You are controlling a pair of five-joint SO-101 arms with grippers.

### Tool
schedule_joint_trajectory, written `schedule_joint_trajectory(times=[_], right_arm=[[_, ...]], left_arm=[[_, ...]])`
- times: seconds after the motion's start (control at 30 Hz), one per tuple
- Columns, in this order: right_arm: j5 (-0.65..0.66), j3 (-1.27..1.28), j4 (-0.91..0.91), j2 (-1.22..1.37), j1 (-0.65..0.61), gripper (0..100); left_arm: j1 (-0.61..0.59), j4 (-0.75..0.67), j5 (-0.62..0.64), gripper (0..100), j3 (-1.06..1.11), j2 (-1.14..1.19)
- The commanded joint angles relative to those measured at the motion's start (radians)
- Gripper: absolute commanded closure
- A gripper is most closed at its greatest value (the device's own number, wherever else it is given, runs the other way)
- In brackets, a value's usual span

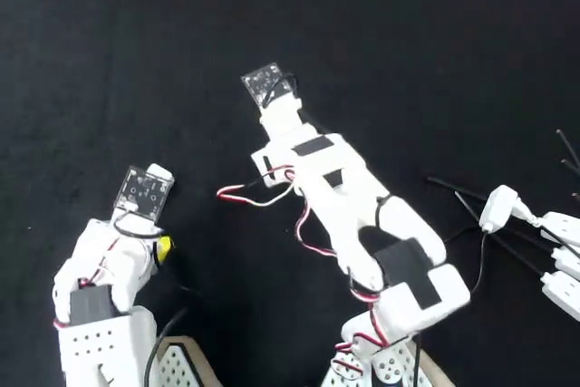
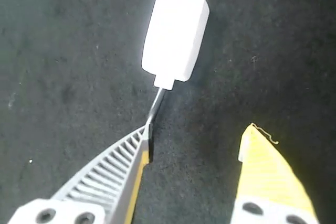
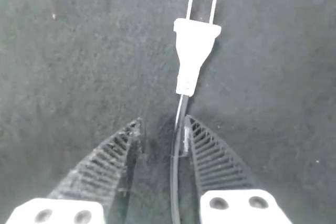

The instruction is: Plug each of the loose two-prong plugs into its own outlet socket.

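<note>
- Left arm (image 1: pixel 100 287) stands at the near-left corner of the bench (image 1: pixel 408 61), its wrist tipped down over the black surface.
- Left pincer (image 2: pixel 197 129): jaws apart. One finger is grey ribbed (image 2: pixel 113 174), the other yellow (image 2: pixel 268 174), with bare bench between them.
- White block (image 2: pixel 175 35), rectangular with rounded corners, lies flat on the bench just ahead of the left pincer, toward the near-left corner. No prongs or slots can be made out on the face in view.
- Thin lead (image 2: pixel 156 103) runs from the block's short neck back to the tip of the grey finger and touches it. It is not clamped.
- Right arm (image 1: pixel 362 224) rises from the middle of the near edge and stretches toward the bench centre.
- Right pincer (image 3: pixel 163 124): jaws apart, both fingers (image 3: pixel 107 169) ribbed and grey, tips low to the bench.
- Two-prong plug (image 3: pixel 195 40), white, lies flat near the bench centre, just ahead of the right pincer. Its prongs point away from the pincer.
- Plug cord (image 3: pixel 178 145) runs back between the two fingers, hard against one and apart from the other. It is not gripped.
- Near the right edge lies a white plug body (image 1: pixel 498 208), with thin black leads (image 1: pixel 462 192) fanned out beside it.
- At the right edge itself is a cluster of white outlet pieces (image 1: pixel 565 289), well apart from both arms. Whether anything is seated in them cannot be told.
</note>
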Motion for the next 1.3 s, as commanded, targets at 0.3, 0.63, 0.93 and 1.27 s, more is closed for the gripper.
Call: schedule_joint_trajectory(times=[0.3, 0.63, 0.93, 1.27], right_arm=[[0.222, -0.205, 0.315, 0.054, 0.008, 98.7], [0.887, -0.268, 0.69, -0.025, 0.021, 98.7], [0.787, -0.49, 0.807, -0.031, 0.129, 94.0], [0.046, -0.53, 1.011, -0.024, -0.025, 93.0]], left_arm=[[0.027, 0.086, -0.068, 72, 0.028, -0.155], [0.028, 0.089, -0.084, 72, 0.03, -0.155], [0.03, 0.091, -0.101, 72, 0.031, -0.155], [0.03, 0.092, -0.101, 72, 0.031, -0.155]])
